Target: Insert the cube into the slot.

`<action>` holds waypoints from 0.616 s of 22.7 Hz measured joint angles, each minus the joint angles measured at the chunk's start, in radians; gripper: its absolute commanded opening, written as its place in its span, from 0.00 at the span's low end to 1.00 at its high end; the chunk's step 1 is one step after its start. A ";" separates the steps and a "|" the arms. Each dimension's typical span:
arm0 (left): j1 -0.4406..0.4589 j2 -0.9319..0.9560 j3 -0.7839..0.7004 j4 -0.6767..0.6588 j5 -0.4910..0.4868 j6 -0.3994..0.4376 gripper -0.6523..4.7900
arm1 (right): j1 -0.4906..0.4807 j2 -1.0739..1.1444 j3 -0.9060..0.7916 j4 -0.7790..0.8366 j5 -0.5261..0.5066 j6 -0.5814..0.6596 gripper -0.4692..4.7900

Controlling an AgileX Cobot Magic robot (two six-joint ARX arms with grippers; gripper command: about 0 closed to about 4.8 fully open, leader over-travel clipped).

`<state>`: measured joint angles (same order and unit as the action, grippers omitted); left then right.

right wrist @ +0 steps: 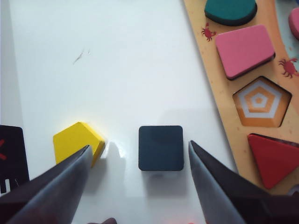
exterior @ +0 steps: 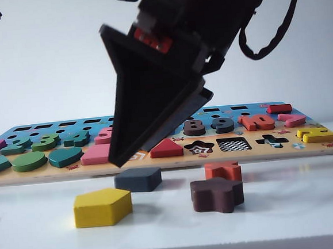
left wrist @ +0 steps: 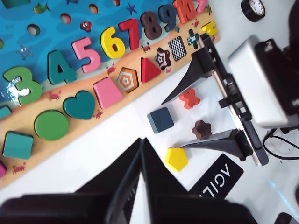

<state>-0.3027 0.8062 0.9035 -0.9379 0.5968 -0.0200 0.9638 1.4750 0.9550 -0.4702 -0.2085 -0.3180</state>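
Two tools: left pinched, right spread.

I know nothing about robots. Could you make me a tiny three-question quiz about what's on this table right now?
1. True or false: the right end effector is shut on the cube.
2. Which loose block lies next to the cube on the side away from the puzzle board? A) red cross B) yellow pentagon C) brown star
3. Fill in: the empty pentagon slot sits between the pink piece and the red ____.

Key
1. False: its fingers stand open either side of the cube. The left end effector, shut, is back from the blocks.
2. B
3. triangle
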 measured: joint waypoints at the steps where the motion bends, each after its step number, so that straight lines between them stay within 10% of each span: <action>1: 0.000 0.000 0.000 0.008 0.000 0.000 0.15 | 0.000 0.005 0.000 0.005 0.000 -0.002 0.79; 14: 0.000 0.000 0.000 0.017 0.000 0.000 0.15 | 0.000 0.055 0.000 0.040 0.053 -0.023 0.76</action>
<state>-0.3027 0.8062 0.9035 -0.9211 0.5968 -0.0196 0.9634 1.5295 0.9550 -0.4297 -0.1555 -0.3412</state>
